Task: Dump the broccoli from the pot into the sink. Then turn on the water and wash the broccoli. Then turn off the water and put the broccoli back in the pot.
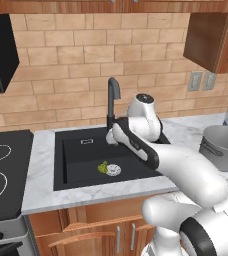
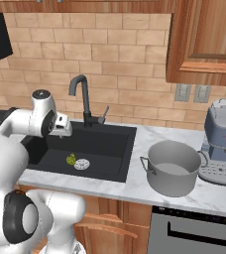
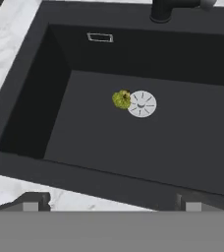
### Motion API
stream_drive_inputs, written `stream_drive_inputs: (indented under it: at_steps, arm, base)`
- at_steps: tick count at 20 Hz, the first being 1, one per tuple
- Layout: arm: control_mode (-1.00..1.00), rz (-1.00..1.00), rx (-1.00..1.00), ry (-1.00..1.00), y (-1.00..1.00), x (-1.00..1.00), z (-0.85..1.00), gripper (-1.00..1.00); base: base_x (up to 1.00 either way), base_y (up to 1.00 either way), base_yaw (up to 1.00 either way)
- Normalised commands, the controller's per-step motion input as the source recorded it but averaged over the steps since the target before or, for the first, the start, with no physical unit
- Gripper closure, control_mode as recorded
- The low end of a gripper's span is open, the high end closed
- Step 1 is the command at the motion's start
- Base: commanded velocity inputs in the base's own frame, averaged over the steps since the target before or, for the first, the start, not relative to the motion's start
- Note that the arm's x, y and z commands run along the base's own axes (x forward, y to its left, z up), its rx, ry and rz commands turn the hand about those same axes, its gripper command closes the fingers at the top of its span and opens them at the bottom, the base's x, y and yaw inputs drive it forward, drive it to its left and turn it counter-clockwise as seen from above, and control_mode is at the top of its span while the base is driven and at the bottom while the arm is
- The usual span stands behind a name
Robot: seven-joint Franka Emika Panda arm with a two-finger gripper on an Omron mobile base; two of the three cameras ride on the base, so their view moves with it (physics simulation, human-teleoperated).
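The yellow-green broccoli [image 1: 103,167] [image 2: 71,159] [image 3: 121,99] lies on the floor of the black sink [image 1: 81,160] [image 2: 105,144] [image 3: 133,142], touching the left side of the round silver drain [image 3: 142,104]. My gripper [image 1: 114,137] [image 2: 61,131] [image 3: 113,202] hangs above the sink's near half, open, with nothing between its fingers. The grey pot [image 1: 221,150] [image 2: 172,183] stands upright on the marble counter right of the sink. No water runs from the dark gooseneck faucet [image 1: 112,92] [image 2: 80,89] behind the basin.
The faucet's side lever [image 2: 105,113] sticks out to its right. A black stovetop [image 1: 1,170] lies left of the sink. A grey coffee machine [image 2: 224,144] stands right of the pot. A wooden wall cabinet [image 2: 204,39] hangs above that corner.
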Motion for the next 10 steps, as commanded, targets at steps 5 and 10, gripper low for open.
stream_drive_inputs:
  at_steps: [5, 10]
  arm:
    - [-1.0, 0.16, 0.0, 0.0, 0.29, 0.41, -0.57, -1.0]
    - [-1.0, 0.1, 0.0, -0.02, 0.13, 0.39, -0.56, -1.0]
  base:
    - [0.0, 0.0, 0.0]
    - [0.0, 0.0, 0.0]
